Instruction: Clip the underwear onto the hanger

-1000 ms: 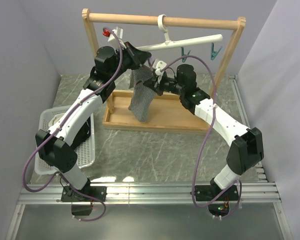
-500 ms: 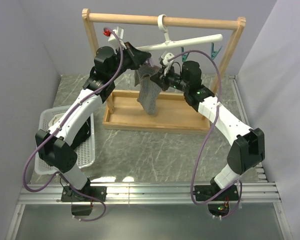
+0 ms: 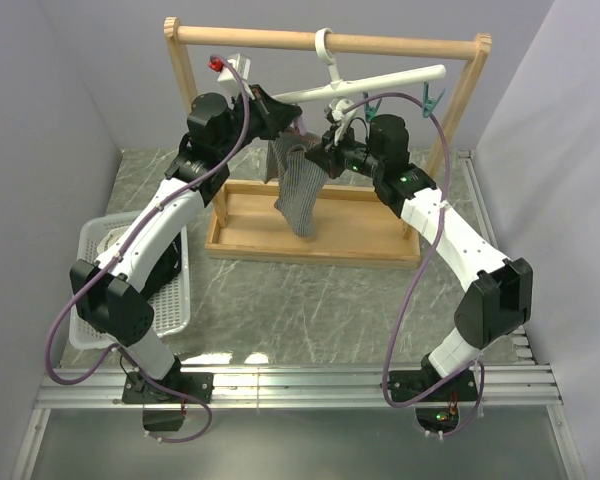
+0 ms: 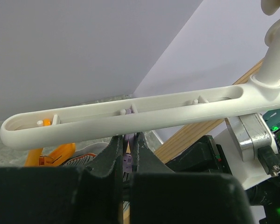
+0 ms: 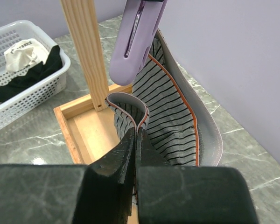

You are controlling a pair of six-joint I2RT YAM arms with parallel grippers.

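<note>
The white hanger [image 3: 380,84] hangs by its hook from the wooden frame's top bar; it runs across the left wrist view [image 4: 130,114]. My left gripper [image 3: 285,120] [image 4: 128,140] is just under the bar's left part, shut on a purple clip [image 4: 127,163]. An orange clip [image 4: 56,154] hangs left of it. My right gripper [image 3: 325,155] [image 5: 137,128] is shut on a fold of the waistband of the grey striped underwear [image 3: 298,195] [image 5: 172,112]. It holds the waistband just below the purple clip [image 5: 135,42]. The rest of the underwear hangs down.
The wooden frame [image 3: 330,42] stands on a wooden tray base [image 3: 360,235]. Its post [image 5: 86,51] is close to the left of the clip. Two teal clips [image 3: 432,100] hang from the hanger's right part. A white basket [image 3: 95,240] with a black garment and a whitish cloth sits at the left.
My right gripper has moved up and back with the underwear, bringing the waistband closer under the hanger. The left arm has stayed in place.
</note>
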